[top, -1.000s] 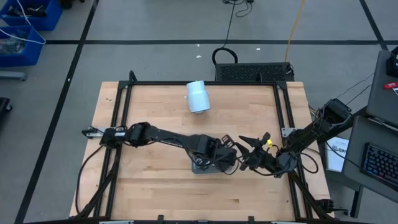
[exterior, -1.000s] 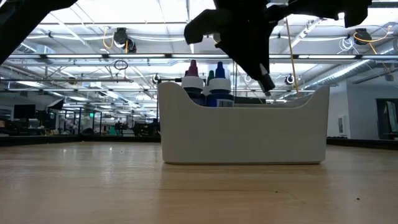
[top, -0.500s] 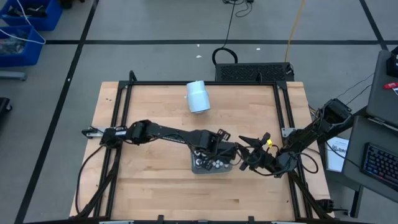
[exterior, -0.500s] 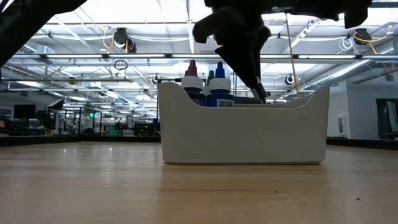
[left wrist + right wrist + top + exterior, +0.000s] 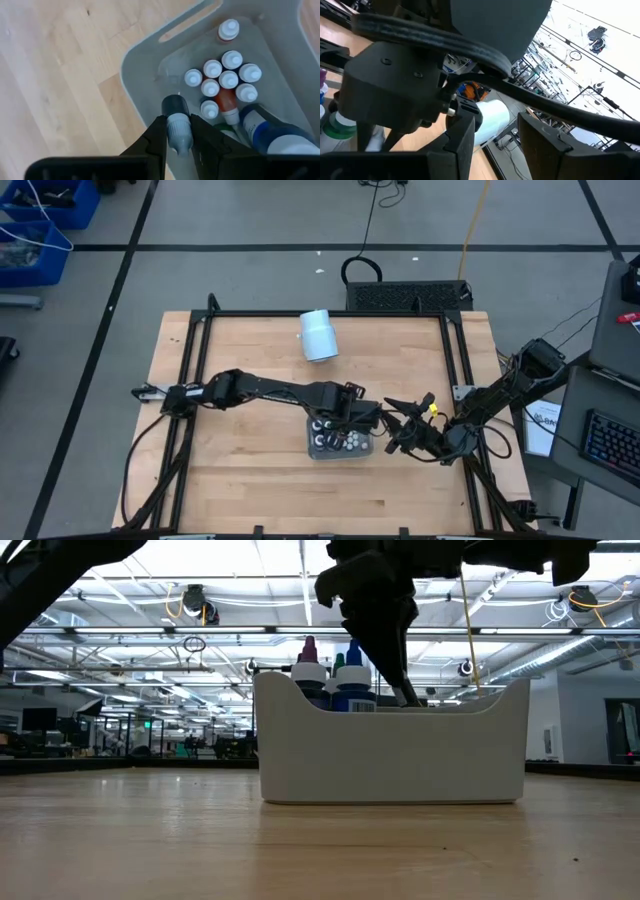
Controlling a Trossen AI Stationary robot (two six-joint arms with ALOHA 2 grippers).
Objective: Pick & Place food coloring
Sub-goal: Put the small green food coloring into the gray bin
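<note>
Currently the left gripper hangs over the grey rectangular tray, which sits on the wooden table a little right of centre and toward the near edge. Left wrist view: its two dark fingers pinch a small grey-capped bottle held over the tray's interior, away from the wall with the slot handle. Whether the bottle's base touches the tray floor cannot be told.

Food coloring sits inside the tray: a tight cluster of white-capped small bottles standing upright, one more white-capped bottle with an orange body apart at the far corner, an orange-bodied one lying among the cluster, and a larger blue-bodied bottle beside the gripper. Low view: purple tip and blue tip of taller bottles rise above the tray's pale wall; the left arm's dark fingers dip down behind that rim.

Right gripper hovers just right of the tray, near the left gripper, above the table. Right wrist view: its fingers stand spread apart with nothing between them, the left arm's wrist housing filling the space ahead.

Pale-blue cylinder lies on its side at the table's far edge, well apart from the tray.
</note>
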